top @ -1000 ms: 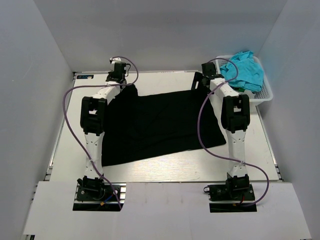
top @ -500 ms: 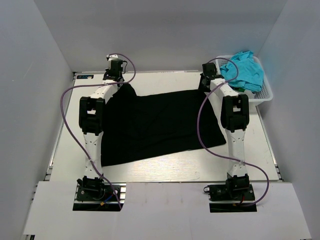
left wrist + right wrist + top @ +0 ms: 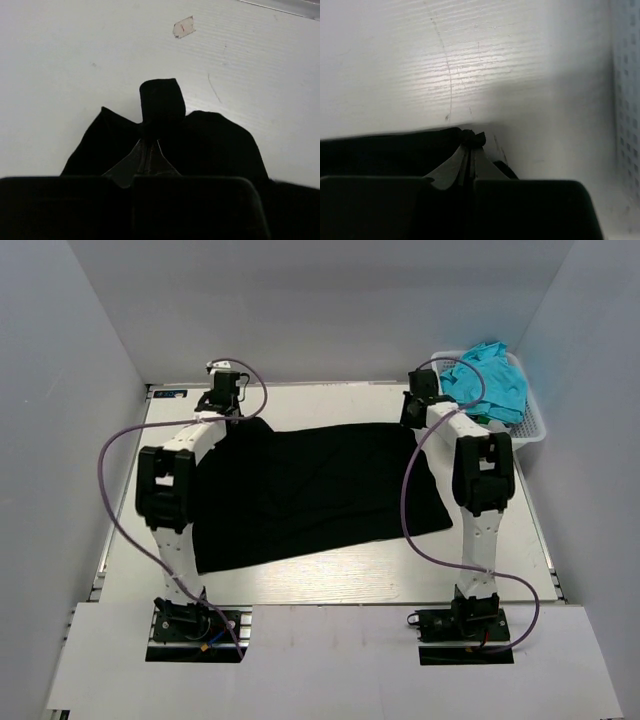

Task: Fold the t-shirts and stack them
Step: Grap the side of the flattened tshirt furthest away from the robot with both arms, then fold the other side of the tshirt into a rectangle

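A black t-shirt (image 3: 310,490) lies spread flat across the middle of the table. My left gripper (image 3: 232,412) is at its far left corner, shut on a pinch of black cloth (image 3: 160,105) that sticks up past the fingertips. My right gripper (image 3: 413,412) is at the far right corner, shut on the edge of the same shirt (image 3: 395,150), with a small bunch of cloth at the fingertips (image 3: 472,138).
A white lattice basket (image 3: 528,430) stands at the back right, holding turquoise cloth (image 3: 488,380); its wall (image 3: 626,100) shows at the right of the right wrist view. A small tape scrap (image 3: 183,27) lies on the table beyond the left gripper.
The right gripper has closed on the shirt's far right corner. The left arm has swung outward to the left, pulling the shirt's left side with it.
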Robot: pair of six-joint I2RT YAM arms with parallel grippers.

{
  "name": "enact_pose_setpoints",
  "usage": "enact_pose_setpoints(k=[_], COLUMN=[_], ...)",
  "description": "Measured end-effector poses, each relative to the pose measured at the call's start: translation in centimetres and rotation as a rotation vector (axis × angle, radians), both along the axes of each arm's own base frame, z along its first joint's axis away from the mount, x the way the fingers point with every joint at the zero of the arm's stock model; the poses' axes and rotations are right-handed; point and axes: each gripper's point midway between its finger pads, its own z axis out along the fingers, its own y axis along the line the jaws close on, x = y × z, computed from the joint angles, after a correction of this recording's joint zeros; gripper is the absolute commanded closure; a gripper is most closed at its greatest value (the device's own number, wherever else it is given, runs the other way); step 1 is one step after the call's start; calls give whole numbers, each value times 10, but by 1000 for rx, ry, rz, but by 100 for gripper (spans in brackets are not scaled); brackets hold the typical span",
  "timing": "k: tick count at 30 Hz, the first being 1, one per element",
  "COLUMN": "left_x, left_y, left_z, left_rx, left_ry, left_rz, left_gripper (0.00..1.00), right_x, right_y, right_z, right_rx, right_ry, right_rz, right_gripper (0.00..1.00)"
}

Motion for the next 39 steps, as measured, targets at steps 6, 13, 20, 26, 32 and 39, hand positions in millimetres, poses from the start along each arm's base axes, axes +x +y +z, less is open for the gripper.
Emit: enact_pose_setpoints(k=[6,13,20,26,32,39], left_x=[-61,-138,-234,-296,-324,-352], left_y=[-5,-10,-25,-35,-32,-28], left_z=[48,47,19,2,24,11], left_rx=[-125,-269,-405,-490,-544,-563], left_ry=[-44,36,177,291,258,320], left_rz=[42,120,106,126,165,224], left_gripper=[100,100,100,100,100,100], right_x=[-19,-51,-73,-88,-98,-122], right_y=[-2,-6,-10,-13,-14,-17], right_z=[49,52,43,49,52,46], right_rx=[24,39,37,41,47,55], right_ry=[-86,-82,-48,-49,-49,-30], right_rz=[4,3,-1,-5,-4,-4], right_gripper=[100,100,100,100,100,100])
